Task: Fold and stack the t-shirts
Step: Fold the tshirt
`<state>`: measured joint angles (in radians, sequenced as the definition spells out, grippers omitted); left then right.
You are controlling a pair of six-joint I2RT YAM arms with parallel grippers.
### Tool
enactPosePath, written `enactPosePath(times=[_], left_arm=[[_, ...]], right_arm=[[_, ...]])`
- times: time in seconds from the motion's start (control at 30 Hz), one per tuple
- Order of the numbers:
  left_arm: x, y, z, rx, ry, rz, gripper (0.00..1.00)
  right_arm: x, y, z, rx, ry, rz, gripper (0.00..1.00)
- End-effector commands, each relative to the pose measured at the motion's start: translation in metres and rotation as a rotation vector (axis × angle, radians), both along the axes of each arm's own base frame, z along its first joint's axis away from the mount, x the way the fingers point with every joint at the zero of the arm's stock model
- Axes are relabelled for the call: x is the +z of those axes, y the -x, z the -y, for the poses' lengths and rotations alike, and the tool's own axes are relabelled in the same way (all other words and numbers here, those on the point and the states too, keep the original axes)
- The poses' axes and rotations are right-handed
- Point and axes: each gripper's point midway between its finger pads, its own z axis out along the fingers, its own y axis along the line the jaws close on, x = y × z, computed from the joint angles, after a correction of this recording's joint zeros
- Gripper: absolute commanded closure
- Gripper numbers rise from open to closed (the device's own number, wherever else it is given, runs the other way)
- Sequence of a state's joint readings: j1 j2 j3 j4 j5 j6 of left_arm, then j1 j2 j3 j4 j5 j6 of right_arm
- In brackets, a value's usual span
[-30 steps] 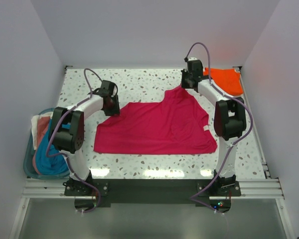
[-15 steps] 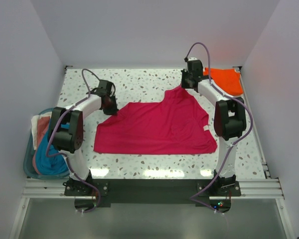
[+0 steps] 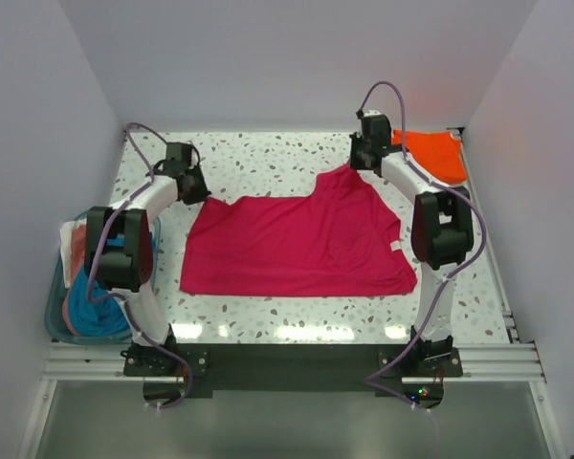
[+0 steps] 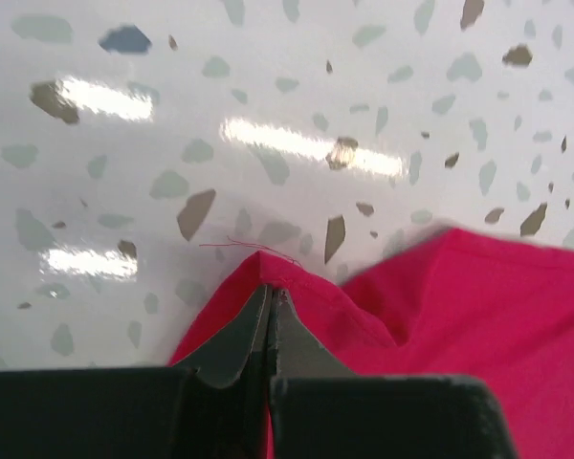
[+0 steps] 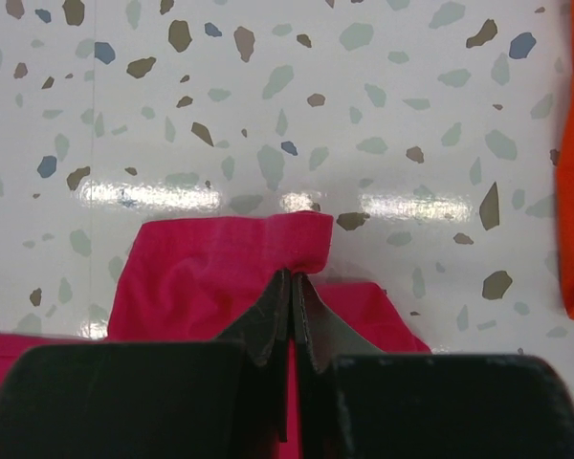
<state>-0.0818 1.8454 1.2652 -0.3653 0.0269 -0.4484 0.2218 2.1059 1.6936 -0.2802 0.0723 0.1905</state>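
Speckled surface (image 3: 268, 158), magenta t-shirt (image 3: 306, 244) spread. Far corners pinched by left hand (image 4: 269, 298), right hand (image 5: 293, 285). Orange t-shirt (image 3: 436, 155) part-hidden behind right arm (image 3: 402, 178), perhaps folded.

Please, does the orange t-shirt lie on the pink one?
No, the orange t-shirt lies apart from the pink t-shirt, in the far right corner.

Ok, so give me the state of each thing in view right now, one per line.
magenta t-shirt: spread out, unfolded, two far corners pinched.
orange t-shirt: lying at the far right corner, untouched.
left gripper: shut on the magenta t-shirt's far left corner.
right gripper: shut on its far right corner.
basket: at the left, holding crumpled cloths.
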Motion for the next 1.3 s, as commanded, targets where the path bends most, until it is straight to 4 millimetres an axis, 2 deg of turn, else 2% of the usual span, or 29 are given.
enactPosePath(times=[0.0,0.3,0.47,0.63,0.73,0.77,0.8,0.87,0.9,0.93,1.0,1.03,1.13,1.17,1.2,1.27], left_arm=[[0.045,-0.046,-0.015,0.066,0.013,0.205,1.0],[0.057,-0.08,-0.037,0.146,-0.023,0.304,1.0],[0.05,-0.081,-0.039,0.16,-0.018,0.285,1.0],[0.046,-0.072,-0.046,0.197,-0.024,0.276,1.0],[0.051,-0.068,-0.051,0.216,-0.019,0.289,1.0],[0.052,-0.067,-0.051,0.22,-0.018,0.293,1.0],[0.052,-0.065,-0.053,0.224,-0.014,0.292,1.0],[0.058,-0.063,-0.054,0.235,-0.011,0.303,1.0],[0.057,-0.06,-0.054,0.236,-0.01,0.3,1.0],[0.061,-0.058,-0.054,0.242,-0.004,0.311,1.0],[0.066,-0.053,-0.054,0.246,0.0,0.325,1.0],[0.067,-0.05,-0.054,0.249,0.004,0.326,1.0],[0.07,-0.042,-0.053,0.249,0.012,0.34,1.0],[0.071,-0.037,-0.065,0.278,0.011,0.337,1.0],[0.072,-0.035,-0.065,0.281,0.013,0.339,1.0],[0.068,-0.027,-0.064,0.29,0.021,0.328,1.0]], right_arm=[[0.061,-0.011,0.012,-0.05,-0.015,0.132,1.0],[0.064,-0.011,0.014,-0.047,-0.025,0.139,1.0],[0.077,-0.007,0.013,-0.044,-0.036,0.162,1.0],[0.09,0.005,0.016,-0.052,-0.047,0.183,1.0],[0.099,0.017,0.019,-0.064,-0.053,0.195,1.0],[0.094,0.023,0.021,-0.068,-0.051,0.186,1.0],[0.105,0.028,0.022,-0.079,-0.059,0.207,1.0],[0.101,0.039,0.026,-0.087,-0.06,0.2,1.0],[0.115,0.046,0.027,-0.096,-0.075,0.226,1.0],[0.107,0.054,0.028,-0.099,-0.074,0.21,1.0],[0.119,0.065,0.03,-0.11,-0.092,0.232,1.0],[0.111,0.073,0.032,-0.116,-0.09,0.215,1.0],[0.111,0.094,0.033,-0.123,-0.119,0.218,1.0],[0.119,0.101,0.034,-0.125,-0.137,0.236,1.0],[0.109,0.105,0.034,-0.129,-0.136,0.216,1.0],[0.109,0.12,0.038,-0.144,-0.146,0.219,1.0]])
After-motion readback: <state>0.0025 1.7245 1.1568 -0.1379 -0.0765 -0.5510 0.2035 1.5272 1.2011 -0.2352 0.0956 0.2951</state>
